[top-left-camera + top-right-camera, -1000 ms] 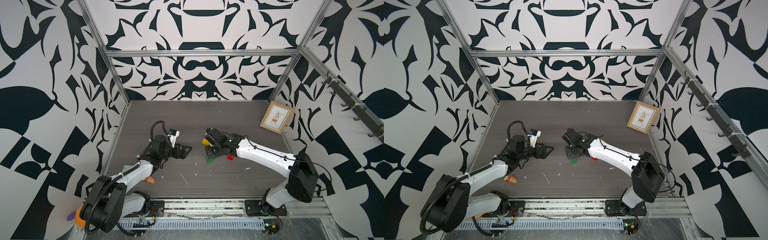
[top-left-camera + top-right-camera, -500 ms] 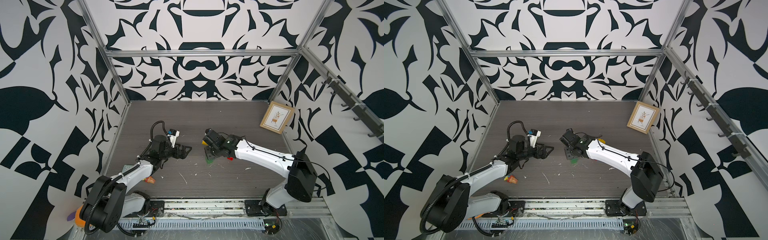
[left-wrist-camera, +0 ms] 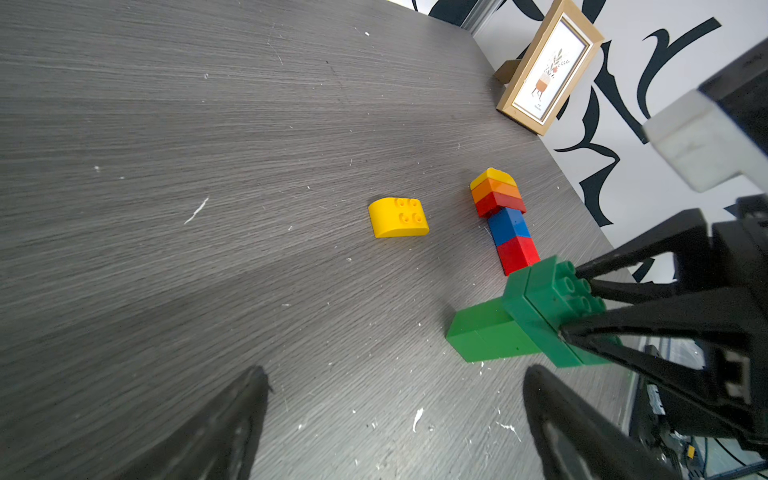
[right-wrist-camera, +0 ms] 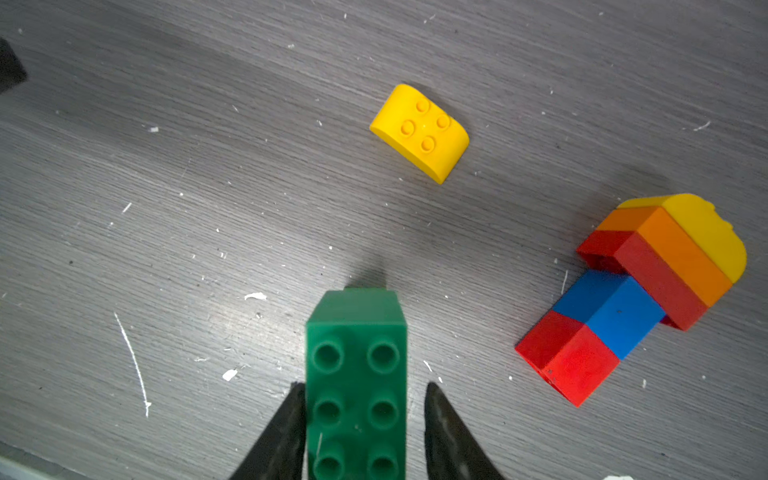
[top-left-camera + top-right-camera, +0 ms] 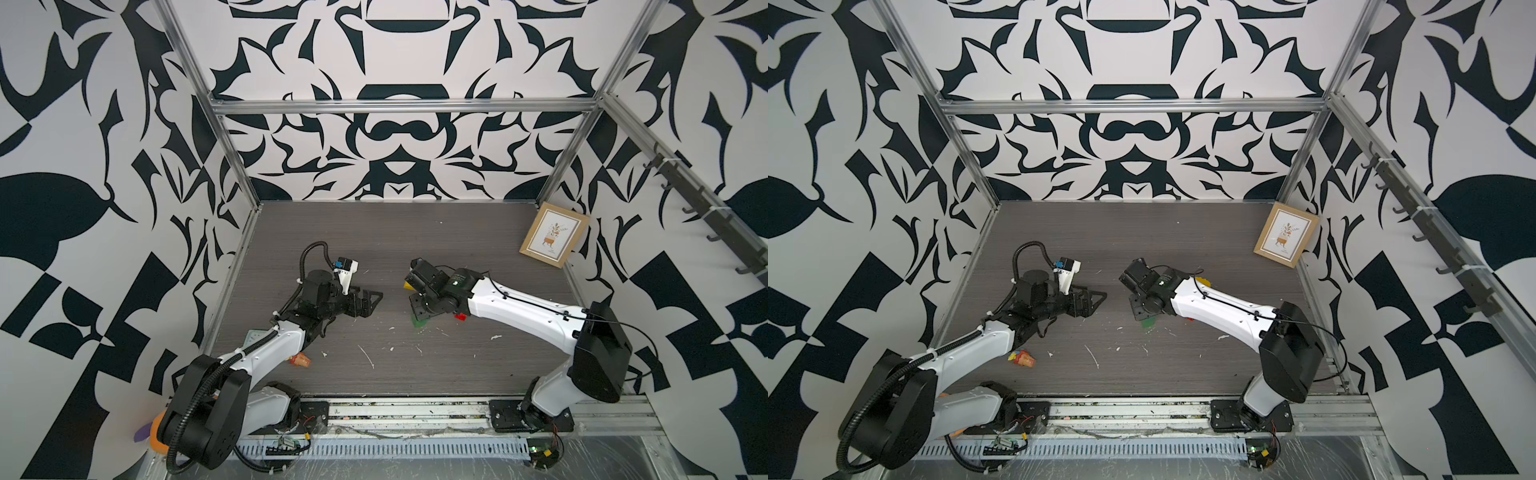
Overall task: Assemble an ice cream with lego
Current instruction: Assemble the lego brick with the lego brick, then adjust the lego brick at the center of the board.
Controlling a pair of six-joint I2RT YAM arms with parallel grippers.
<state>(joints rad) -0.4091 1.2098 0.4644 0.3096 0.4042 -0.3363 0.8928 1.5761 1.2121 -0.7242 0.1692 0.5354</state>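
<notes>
A green lego piece (image 4: 356, 332), several bricks joined in a T shape, stands on the dark table between the fingers of my right gripper (image 4: 365, 386). That gripper is open: one finger lies against the brick and a gap shows at the other. In the left wrist view the green piece (image 3: 494, 328) stands upright on the table. A loose yellow dome brick (image 4: 419, 132) lies beyond it. A stack of yellow, orange, red and blue bricks (image 4: 636, 299) lies on its side nearby. My left gripper (image 3: 395, 374) hovers open and empty, facing these pieces.
A framed picture (image 5: 554, 234) leans at the back right wall. A crumpled orange-red wrapper (image 5: 301, 360) lies by the left arm, and an orange plush toy (image 5: 158, 432) sits off the table's front left. White flecks dot the table (image 5: 415, 232). Patterned walls close three sides.
My right gripper's jaws have parted from a shut grip on the green piece. The left arm has not moved.
</notes>
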